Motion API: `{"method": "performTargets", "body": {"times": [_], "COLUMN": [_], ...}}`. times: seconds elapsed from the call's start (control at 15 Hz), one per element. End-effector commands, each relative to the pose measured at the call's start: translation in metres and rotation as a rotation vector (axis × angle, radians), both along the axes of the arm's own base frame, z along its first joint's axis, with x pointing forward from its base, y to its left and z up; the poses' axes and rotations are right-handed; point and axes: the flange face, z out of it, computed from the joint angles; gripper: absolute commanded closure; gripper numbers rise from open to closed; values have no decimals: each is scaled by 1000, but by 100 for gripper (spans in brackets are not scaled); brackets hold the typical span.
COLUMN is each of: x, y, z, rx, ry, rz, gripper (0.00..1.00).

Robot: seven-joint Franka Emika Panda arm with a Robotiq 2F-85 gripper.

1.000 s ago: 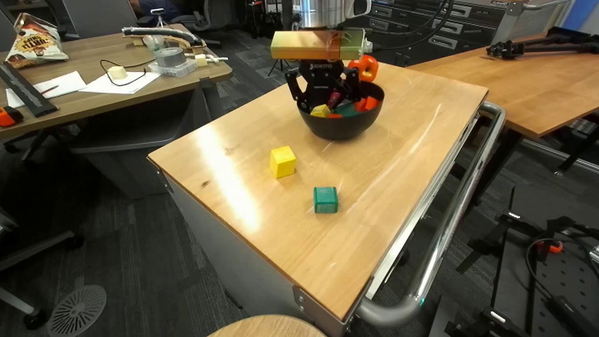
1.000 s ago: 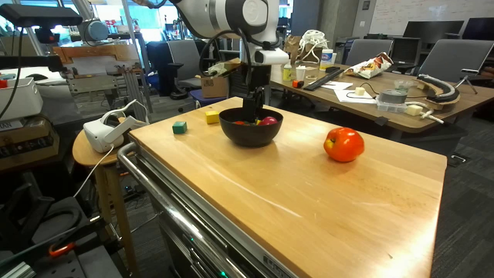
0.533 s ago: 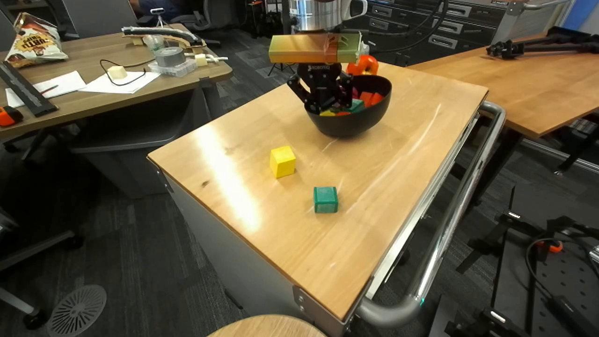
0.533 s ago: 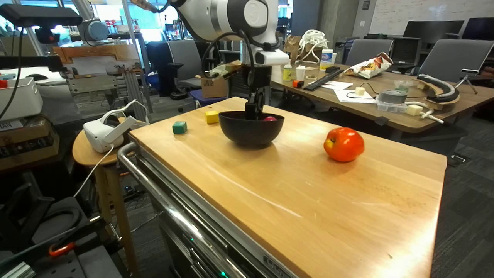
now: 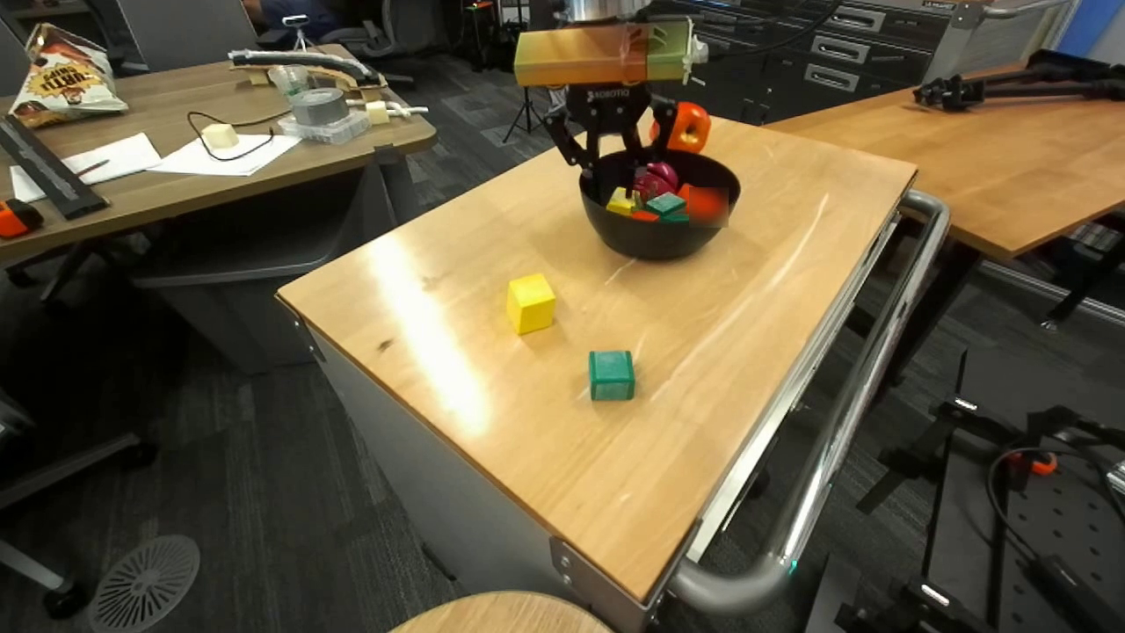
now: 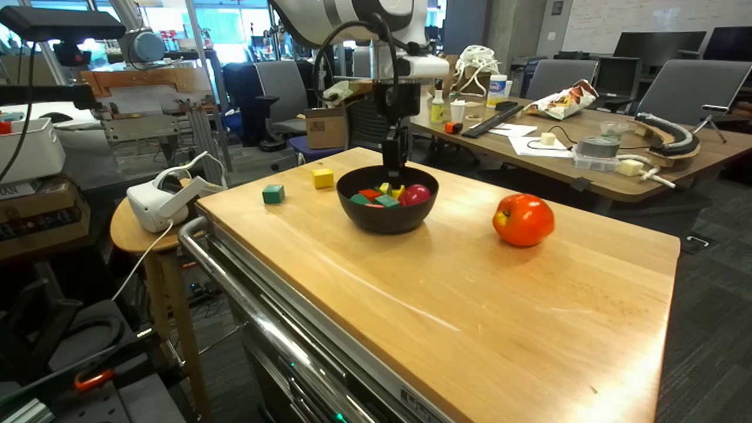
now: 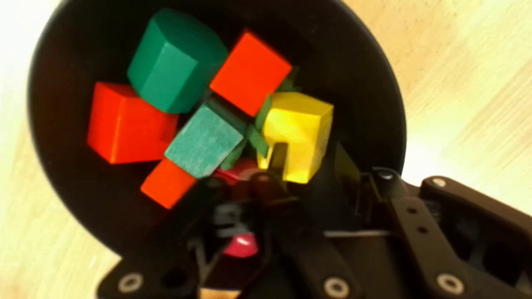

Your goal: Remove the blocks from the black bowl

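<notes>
Gripper (image 5: 611,185) rises a little, fingers (image 7: 348,172) now apart, nothing held | bowl (image 6: 388,223) back from its tilt | yellow block (image 7: 298,124) below, still inside with other blocks (image 7: 129,124); grab likely a miss, retry needed | green cube (image 5: 612,376), second yellow cube (image 5: 532,304) out on table (image 6: 470,282)

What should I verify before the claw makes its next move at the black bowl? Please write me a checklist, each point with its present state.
1. The claw is open: ok; its jaws stand apart, gripping nothing.
2. The black bowl is upright: ok; it stands level on the wooden tabletop.
3. Jaws clear of the yellow block inside: cannot tell; one overlaps it in the wrist view.
4. The black bowl is emptied: not ok; green blocks and red blocks lie inside too.
5. The yellow cube and green cube on the wooden tabletop are apart from the black bowl: ok.
</notes>
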Motion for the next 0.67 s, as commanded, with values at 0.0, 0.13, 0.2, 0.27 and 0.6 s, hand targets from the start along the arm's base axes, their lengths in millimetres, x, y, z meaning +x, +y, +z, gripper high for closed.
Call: {"method": "performTargets", "body": {"times": [0.0,0.13,0.2,0.27,0.6], "x": [-2,-1,-1,-1,0], "y": [1,4,5,7,10], "z": [33,25,19,11,-10], "rx": [-44,-23,-19,-11,16], "ry": [-1,13,23,37,68], "rz": [41,41,39,38,15], "gripper": [31,16,9,1,24]}}
